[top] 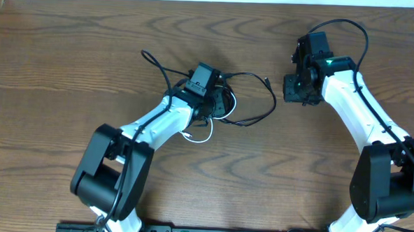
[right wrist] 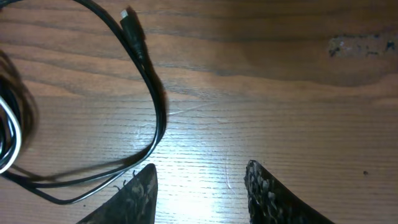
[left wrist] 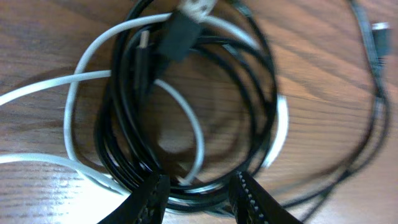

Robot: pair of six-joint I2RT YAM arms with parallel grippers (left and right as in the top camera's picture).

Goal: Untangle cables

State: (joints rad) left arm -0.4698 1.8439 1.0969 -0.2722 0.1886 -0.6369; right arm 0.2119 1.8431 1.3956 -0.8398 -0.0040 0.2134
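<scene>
Left wrist view: left gripper (left wrist: 200, 182), jaws spread, pinching nothing, with the coil's lower edge lying between them. Black cable (left wrist: 109, 137) is wound in several turns, white cable (left wrist: 198, 140) threaded through it. Hazard, as I judge it: closing here takes both cords and tightens the knot.
Right wrist view: right gripper (right wrist: 199, 167), jaws spread over the table (right wrist: 298, 112), black loop just beside, plug (right wrist: 127, 18) free. Hazard: I close on nothing.
Overhead: bundle mid-table beneath the left gripper; right gripper apart from it.
</scene>
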